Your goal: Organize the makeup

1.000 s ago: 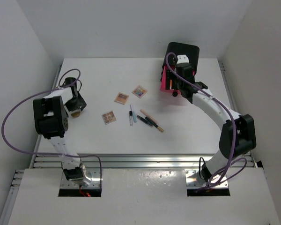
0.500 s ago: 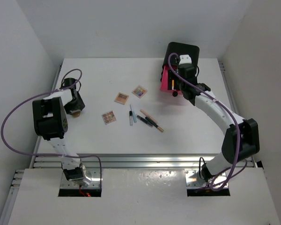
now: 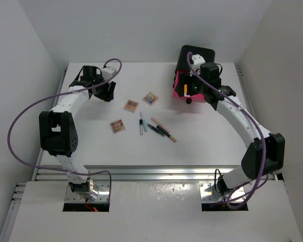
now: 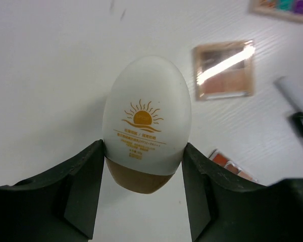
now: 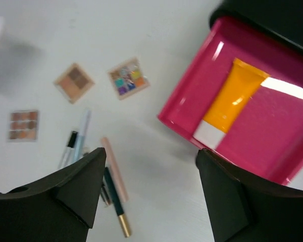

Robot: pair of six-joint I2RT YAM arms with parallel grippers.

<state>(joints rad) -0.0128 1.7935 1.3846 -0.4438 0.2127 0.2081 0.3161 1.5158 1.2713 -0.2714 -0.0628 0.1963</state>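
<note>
My left gripper (image 4: 143,154) is shut on a white egg-shaped bottle (image 4: 146,121) with an orange sun print and a brown cap. It holds the bottle above the table at the back left (image 3: 107,92). My right gripper (image 5: 150,154) is open and empty, and hovers (image 3: 193,91) over the open pink drawer (image 5: 262,136). An orange white-capped tube (image 5: 235,98) lies in that drawer. Three small palettes (image 3: 131,105) (image 3: 150,98) (image 3: 117,125) lie mid-table. Next to them lie a silver-blue stick (image 3: 141,123), black sticks (image 3: 156,130) and a peach stick (image 3: 161,126).
The black box (image 3: 197,54) that holds the pink drawer stands at the back right. White walls close in the table on the left, back and right. A metal rail (image 3: 151,174) runs along the near edge.
My left arm has swung from the table's left edge toward the back and right, carrying the bottle. My right gripper has risen slightly over the drawer.
</note>
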